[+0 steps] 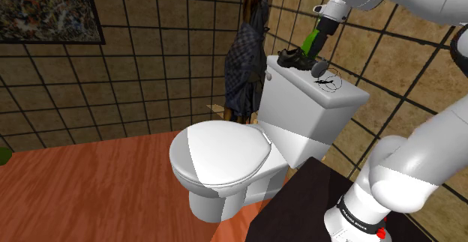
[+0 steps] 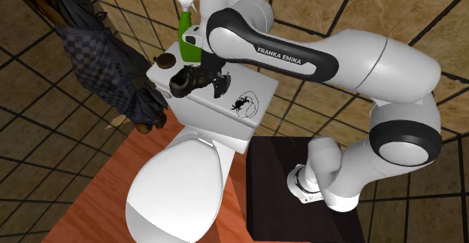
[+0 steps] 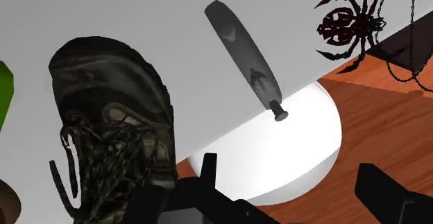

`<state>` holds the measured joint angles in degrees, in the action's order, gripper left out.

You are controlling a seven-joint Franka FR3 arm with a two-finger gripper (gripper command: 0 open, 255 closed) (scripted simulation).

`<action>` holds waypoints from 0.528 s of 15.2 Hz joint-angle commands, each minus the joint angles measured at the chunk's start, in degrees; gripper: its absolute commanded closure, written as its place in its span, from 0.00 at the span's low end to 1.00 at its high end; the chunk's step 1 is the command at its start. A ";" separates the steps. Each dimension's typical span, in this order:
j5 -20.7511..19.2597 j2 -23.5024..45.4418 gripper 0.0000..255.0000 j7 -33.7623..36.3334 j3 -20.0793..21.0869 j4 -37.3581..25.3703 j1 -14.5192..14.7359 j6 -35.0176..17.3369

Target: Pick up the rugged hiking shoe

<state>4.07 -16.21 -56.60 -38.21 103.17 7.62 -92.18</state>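
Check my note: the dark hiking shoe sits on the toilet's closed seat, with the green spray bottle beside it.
Not quite. The dark hiking shoe sits on the toilet tank's lid, not the closed seat, as the shoulder view shows. The green spray bottle does stand beside it.

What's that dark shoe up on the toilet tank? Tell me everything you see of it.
The hiking shoe is dark brown to black, worn-looking, with tangled dark laces. It stands upright on its sole on the white tank lid, near a green spray bottle. Only the lid seems to touch it; the hand is beside it, fingers apart, not holding it.
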 commanded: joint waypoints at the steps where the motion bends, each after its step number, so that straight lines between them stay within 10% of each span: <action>1: 3.93 5.57 0.00 -6.30 -3.93 -5.75 1.02 1.18; 5: 16.20 19.89 0.00 -19.49 -11.18 -19.43 -1.07 6.73; 8: 27.77 32.30 0.00 -27.61 -12.49 -32.96 -9.28 13.93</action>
<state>26.59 10.47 -80.58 -49.98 76.66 2.18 -81.85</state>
